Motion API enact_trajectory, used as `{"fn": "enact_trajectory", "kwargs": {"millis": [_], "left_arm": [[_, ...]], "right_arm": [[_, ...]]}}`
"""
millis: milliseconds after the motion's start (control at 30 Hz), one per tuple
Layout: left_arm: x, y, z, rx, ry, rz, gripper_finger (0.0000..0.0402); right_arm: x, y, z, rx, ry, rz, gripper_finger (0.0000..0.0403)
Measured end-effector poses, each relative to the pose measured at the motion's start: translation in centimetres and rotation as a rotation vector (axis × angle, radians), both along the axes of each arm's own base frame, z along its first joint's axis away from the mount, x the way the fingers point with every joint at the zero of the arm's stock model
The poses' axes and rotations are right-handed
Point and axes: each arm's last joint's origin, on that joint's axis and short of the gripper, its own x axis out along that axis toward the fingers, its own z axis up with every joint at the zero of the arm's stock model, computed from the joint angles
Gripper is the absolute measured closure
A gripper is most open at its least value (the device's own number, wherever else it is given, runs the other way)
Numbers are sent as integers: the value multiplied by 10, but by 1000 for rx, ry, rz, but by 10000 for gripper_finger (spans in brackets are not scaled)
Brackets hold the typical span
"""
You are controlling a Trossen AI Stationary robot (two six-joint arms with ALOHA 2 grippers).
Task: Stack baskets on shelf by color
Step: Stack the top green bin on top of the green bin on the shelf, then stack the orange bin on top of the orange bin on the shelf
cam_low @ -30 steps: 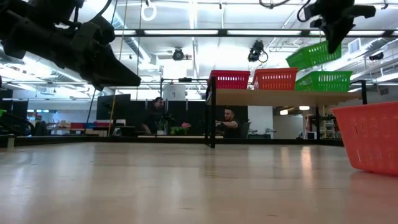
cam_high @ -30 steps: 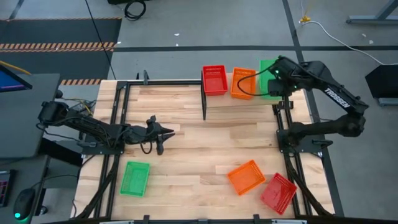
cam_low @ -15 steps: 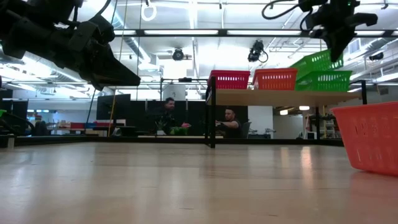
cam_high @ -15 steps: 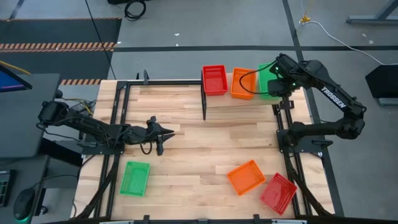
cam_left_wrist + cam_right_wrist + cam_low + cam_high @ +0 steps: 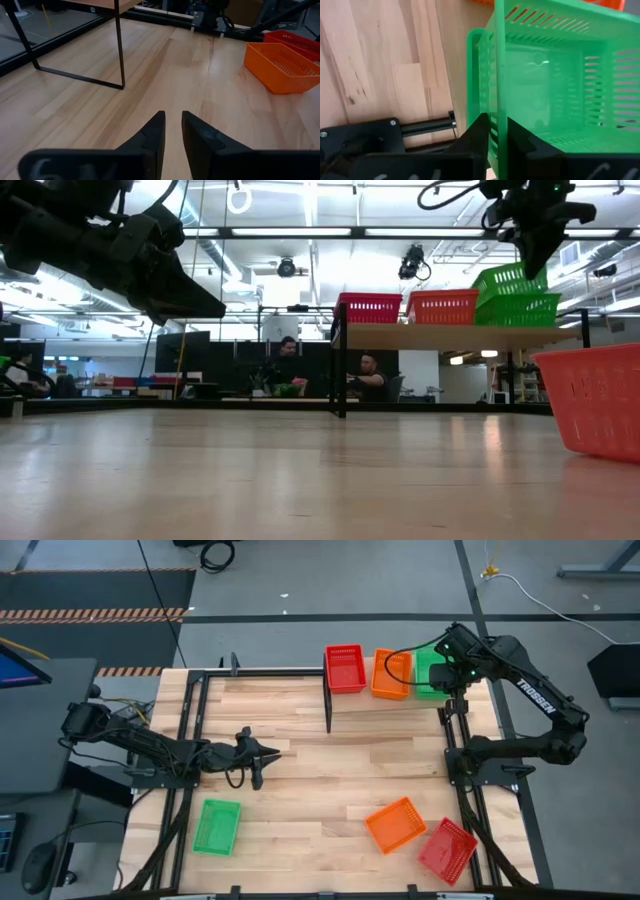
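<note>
Baskets on the shelf (image 5: 440,335): red (image 5: 345,668), orange (image 5: 389,675), and a green one (image 5: 508,281) pinched by the right gripper (image 5: 492,131) going onto another green, leaving three on the table beside it, left gripper (image 5: 171,131) idle, nearly closed.

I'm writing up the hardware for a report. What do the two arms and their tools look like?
Both arms are dark, nearly black, built of jointed segments. The right arm bears white "TROSSEN" lettering along one link, and a black cable loops near its wrist. The left arm carries loose dark cabling too. The left tool ends in two dark, wedge-shaped tapering fingers; the right tool looks the same.
</note>
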Motion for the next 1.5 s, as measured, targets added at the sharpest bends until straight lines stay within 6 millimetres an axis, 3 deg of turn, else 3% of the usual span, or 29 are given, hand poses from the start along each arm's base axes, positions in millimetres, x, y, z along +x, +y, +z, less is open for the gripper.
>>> {"fn": "enact_trajectory", "kwargs": {"millis": [567, 867, 1300, 1500], "left_arm": [[0, 0, 0, -5, -1, 1, 331], [0, 0, 0, -4, -2, 1, 337], [0, 0, 0, -7, -3, 2, 334], [0, 0, 0, -7, -3, 3, 342]], "right_arm": [[0, 0, 0, 15, -23, -103, 262], [-4, 6, -2, 89, 7, -112, 260], [2, 15, -2, 203, -122, -345, 260], [13, 28, -1, 394, -226, -370, 260]]}}
